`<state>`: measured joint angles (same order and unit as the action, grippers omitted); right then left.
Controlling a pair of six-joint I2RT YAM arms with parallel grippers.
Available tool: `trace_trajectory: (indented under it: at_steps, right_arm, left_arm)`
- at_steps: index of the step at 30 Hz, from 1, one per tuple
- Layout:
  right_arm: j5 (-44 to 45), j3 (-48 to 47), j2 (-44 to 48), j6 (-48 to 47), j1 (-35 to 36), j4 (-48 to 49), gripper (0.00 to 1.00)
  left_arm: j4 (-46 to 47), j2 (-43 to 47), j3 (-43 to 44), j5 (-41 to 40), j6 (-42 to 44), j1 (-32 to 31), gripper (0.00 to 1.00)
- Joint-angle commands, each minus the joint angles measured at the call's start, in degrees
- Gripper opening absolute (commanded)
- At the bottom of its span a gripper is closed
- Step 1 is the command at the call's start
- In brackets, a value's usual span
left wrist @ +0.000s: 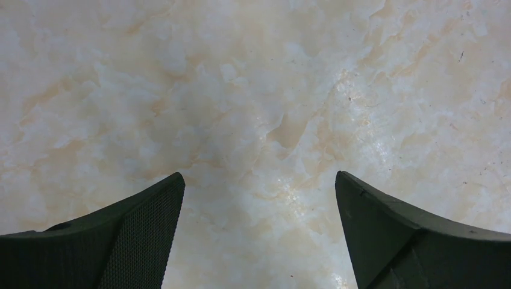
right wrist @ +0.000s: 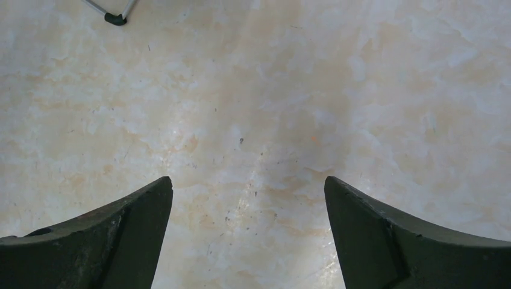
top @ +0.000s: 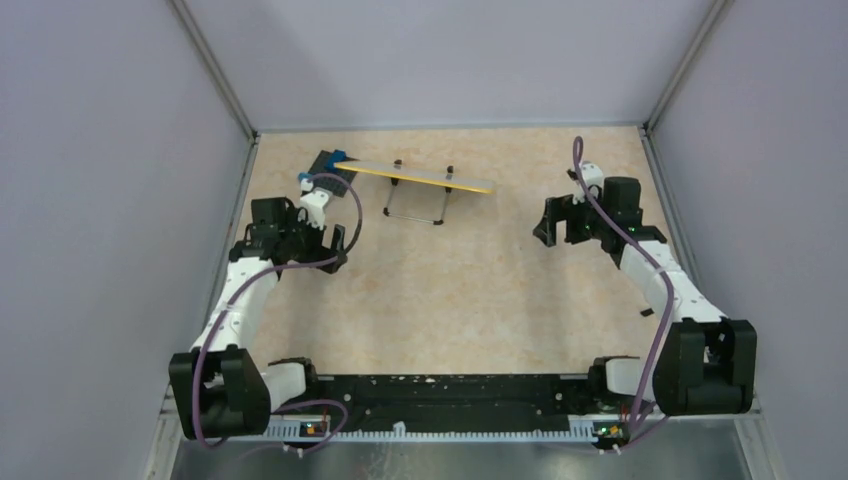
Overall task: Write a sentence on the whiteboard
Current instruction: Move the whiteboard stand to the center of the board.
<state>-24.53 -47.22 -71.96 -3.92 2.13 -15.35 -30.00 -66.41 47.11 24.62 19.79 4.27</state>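
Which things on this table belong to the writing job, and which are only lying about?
For the job:
- whiteboard, on its stand at the far side, seen edge-on, so its face does not show
- left gripper, open, holding nothing
- right gripper, open, holding nothing

Lying about:
- dark plate with a blue block, at the whiteboard's left end

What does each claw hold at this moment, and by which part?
Nothing is held. The left claw and the right claw both stand open above the table, and the gap in each is empty.
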Motion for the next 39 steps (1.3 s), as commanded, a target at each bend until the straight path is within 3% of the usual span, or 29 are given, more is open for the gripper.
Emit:
trace_trajectory:
  at_steps: [1, 6, 11, 12, 14, 18, 23, 24, 31, 39]
  right_arm:
    - [1.29, 0.38, 3.66, 0.79, 0.33, 4.06, 0.94]
    - [1.67, -1.12, 4.62, 3.33, 0.34, 4.12, 0.94]
    - [-0.3, -0.42, 4.95, 2.41, 0.33, 4.46, 0.96]
    - [-0.74, -0.15, 4.79, 1.91, 0.29, 4.4, 0.95]
    - [-0.82, -0.11, 4.37, 0.67, 0.25, 3.73, 0.95]
    - [0.42, -0.67, 3.9, -0.23, 0.16, 2.59, 0.94]
    - [-0.41, 0.14, 4.52, -1.62, -0.11, 2.59, 0.92]
    - [0.03, 0.38, 4.67, -2.07, -0.11, 2.54, 0.91]
    - [1.71, 1.2, 6.22, -3.41, -0.11, 2.24, 0.91]
    - [1.71, 1.82, 7.74, -3.03, -0.28, 2.96, 0.91]
  left_arm:
    - [2.18, 2.43, -0.27, 2.57, 3.47, -0.13, 0.99]
    - [1.72, 2.61, 0.06, 9.15, 14.5, -1.68, 0.99]
    - [2.55, -1.64, 0.74, 9.09, 25.13, -9.21, 0.99]
    - [3.83, -2.58, 0.88, 8.82, 26.21, -10.48, 0.95]
    - [8.81, -2.9, 0.34, 8.69, 28.41, -12.24, 0.83]
    - [22.77, -3.4, -3.26, 7.2, 36.59, -16.74, 0.47]
    - [24.23, -11.53, 0.08, 9.06, 50.72, -21.49, 0.03]
    - [24.97, -13.14, 0.63, 9.25, 53.33, -22.33, 0.0]
    - [36.22, -25.76, 6.74, 3.83, 56.38, -27.84, 0.0]
    - [38.46, -36.63, 13.85, 0.88, 56.18, -30.54, 0.0]
